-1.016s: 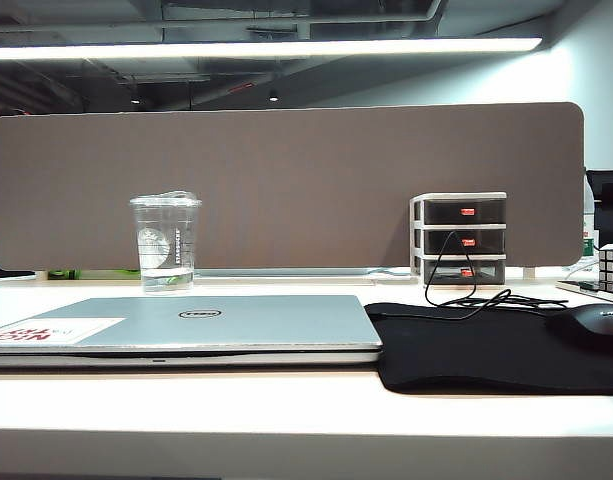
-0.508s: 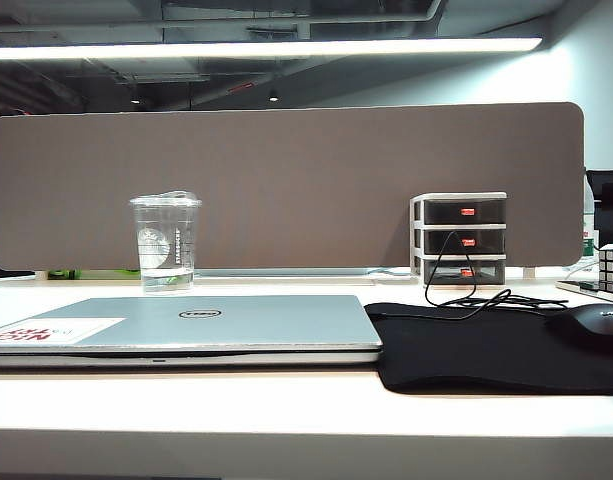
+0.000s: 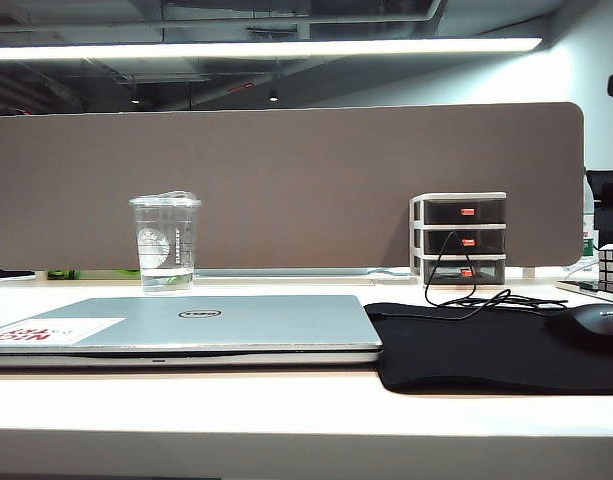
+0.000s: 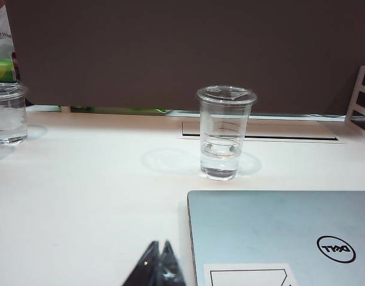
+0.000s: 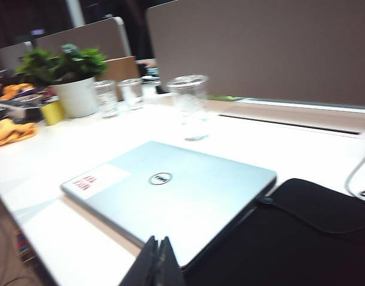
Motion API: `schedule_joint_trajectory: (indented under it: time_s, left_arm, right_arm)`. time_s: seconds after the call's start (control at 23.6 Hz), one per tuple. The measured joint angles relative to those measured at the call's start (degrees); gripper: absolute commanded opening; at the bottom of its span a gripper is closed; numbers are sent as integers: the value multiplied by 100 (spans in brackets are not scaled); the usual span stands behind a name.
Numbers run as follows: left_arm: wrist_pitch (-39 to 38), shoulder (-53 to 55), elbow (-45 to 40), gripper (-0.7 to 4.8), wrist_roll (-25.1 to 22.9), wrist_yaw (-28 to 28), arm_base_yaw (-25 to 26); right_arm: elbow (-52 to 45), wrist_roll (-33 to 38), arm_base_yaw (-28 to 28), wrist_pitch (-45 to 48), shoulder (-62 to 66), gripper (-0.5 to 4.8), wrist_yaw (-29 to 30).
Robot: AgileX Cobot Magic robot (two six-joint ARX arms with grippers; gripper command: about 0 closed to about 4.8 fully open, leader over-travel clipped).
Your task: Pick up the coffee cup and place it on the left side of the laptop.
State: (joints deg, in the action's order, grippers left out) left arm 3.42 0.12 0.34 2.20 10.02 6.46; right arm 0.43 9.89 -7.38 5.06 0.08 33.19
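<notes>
The coffee cup (image 3: 166,242) stands upright at centre left of the exterior view, just behind the closed laptop (image 3: 191,327). Both grippers — left gripper (image 4: 159,262), right gripper (image 5: 156,259) — are closed and hold nothing.

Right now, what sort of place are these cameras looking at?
Most likely an open-plan office desk: a closed silver Dell laptop on a white desk, a brown partition screen behind it, and a small desktop drawer unit beside a black mouse pad.
</notes>
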Motion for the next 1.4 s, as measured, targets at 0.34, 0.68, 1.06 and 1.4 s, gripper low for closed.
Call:
schedule_joint_trajectory:
  time_s: [0.34,0.68,1.06,1.4]
  left_arm:
    - [-2,0,0,-4,9,284,2]
    - [0,0,0,-2,332,949,0]
    - [256,0,0,134,1799,1353,0]
    - [905,0,0,413,1644,1349,0]
  right_arm:
    - [0,0,2,0,0,-1,144]
    - [0,2,2,-190,0,-1,142]
    - [0,0,-11,-498,0,0,146]
    - [0,2,-31,-492,0,-1,155]
